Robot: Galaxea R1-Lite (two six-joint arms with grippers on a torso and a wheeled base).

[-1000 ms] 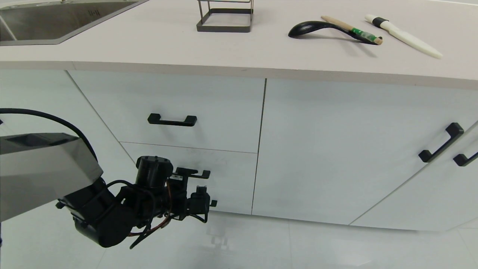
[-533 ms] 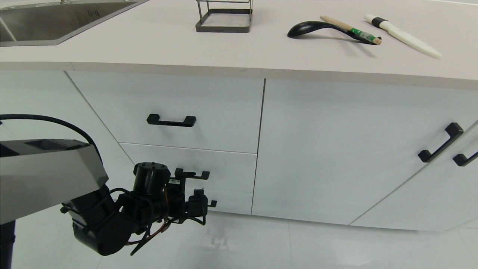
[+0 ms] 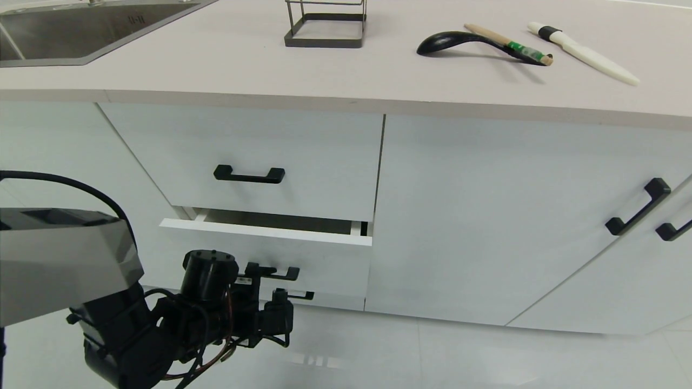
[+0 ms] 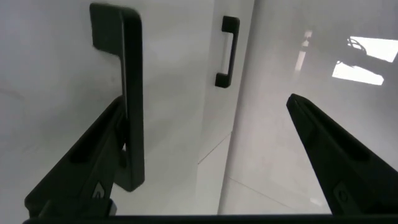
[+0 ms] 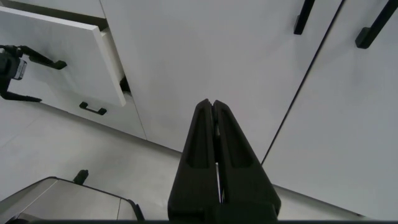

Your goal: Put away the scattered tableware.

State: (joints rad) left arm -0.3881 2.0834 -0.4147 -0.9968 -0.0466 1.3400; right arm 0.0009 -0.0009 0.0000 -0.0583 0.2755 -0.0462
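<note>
Left gripper open, one finger hooked behind the drawer handle; right gripper closed, empty; ladle looks light, rigid, smooth; grip it mid-shaft.

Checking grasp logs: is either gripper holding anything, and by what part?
Nothing is clamped. The left gripper is open, with one finger hooked behind the lower drawer's handle. The right gripper is shut and empty.

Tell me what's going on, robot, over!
Left gripper open, finger against drawer handle. Right gripper shut, empty. Lower drawer partly open. Ladle, knife on counter; nothing in the way.
</note>
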